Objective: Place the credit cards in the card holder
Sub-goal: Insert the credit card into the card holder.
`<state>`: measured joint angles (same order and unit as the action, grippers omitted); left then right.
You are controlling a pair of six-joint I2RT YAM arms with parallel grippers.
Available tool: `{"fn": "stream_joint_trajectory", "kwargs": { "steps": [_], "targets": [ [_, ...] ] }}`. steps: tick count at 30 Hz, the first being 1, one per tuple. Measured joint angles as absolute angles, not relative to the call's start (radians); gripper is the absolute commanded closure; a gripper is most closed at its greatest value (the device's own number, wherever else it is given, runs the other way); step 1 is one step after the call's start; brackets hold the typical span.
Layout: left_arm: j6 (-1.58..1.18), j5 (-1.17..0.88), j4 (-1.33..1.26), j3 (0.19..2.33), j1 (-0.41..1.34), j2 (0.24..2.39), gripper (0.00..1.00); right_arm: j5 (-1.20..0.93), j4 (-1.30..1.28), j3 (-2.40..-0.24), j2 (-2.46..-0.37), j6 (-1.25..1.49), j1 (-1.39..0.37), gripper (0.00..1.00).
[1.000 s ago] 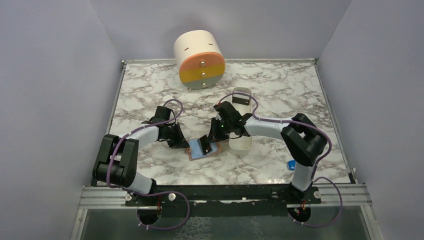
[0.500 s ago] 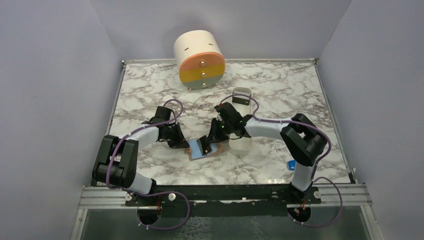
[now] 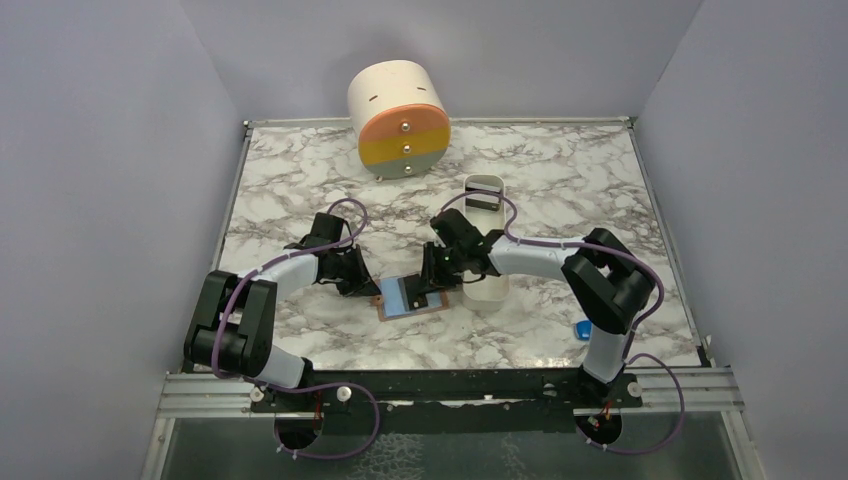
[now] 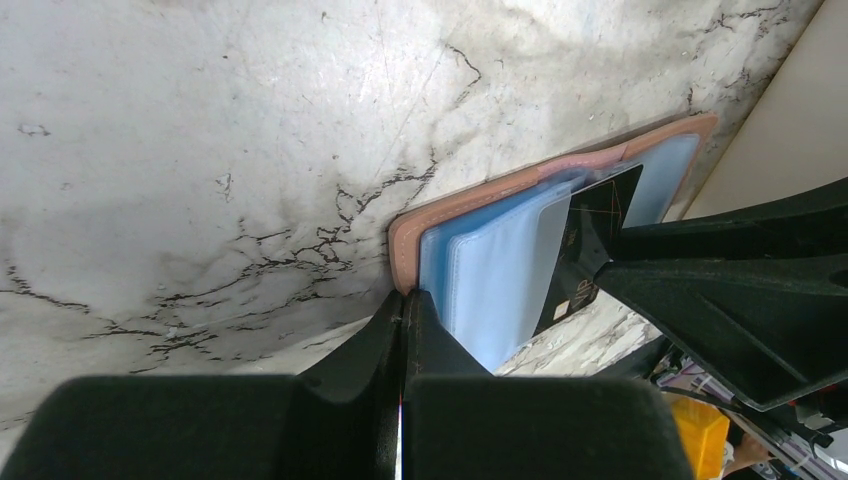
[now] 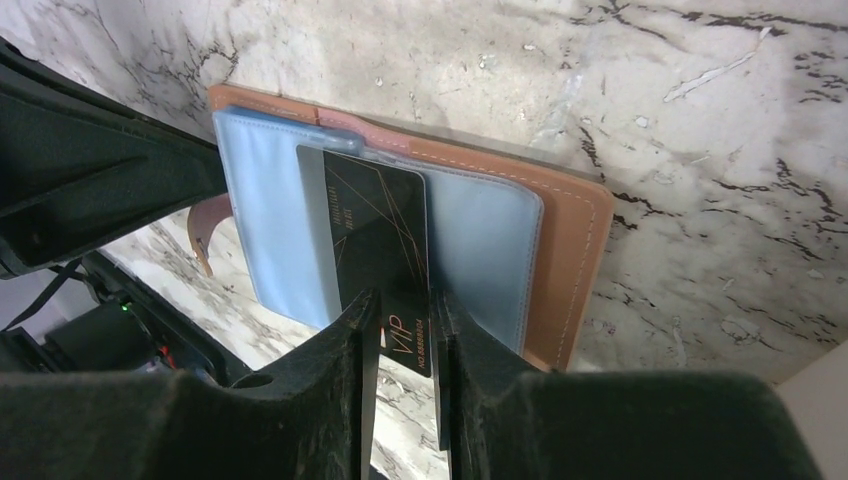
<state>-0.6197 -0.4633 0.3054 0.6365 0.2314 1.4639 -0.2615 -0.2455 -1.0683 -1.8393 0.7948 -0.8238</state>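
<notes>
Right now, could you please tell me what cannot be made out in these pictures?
Right wrist: the black card's near corners, behind the right end effector.
Left wrist: the card holder's near corner, under the left end effector.
Top: the white tray's contents, too small, partly under the right arm.

you see the open card holder (image 3: 405,300) flat on the marble table (image 3: 300,190); your left gripper (image 3: 366,289) sits at its left edge, your right gripper (image 3: 433,284) at its right, over a dark credit card (image 3: 419,292); the white tray (image 3: 484,288) lies just beside it, with another dark card (image 3: 481,203) inside.
</notes>
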Motion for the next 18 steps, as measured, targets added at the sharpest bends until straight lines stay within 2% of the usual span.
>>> {"fn": "stream_joint_trajectory", "kwargs": {
  "steps": [18],
  "targets": [
    [-0.622,-0.464,0.3,0.633,0.231,1.464,1.0,-0.259,-0.293,-1.168,-1.871,0.786,-0.873,0.78]
  ]
}}
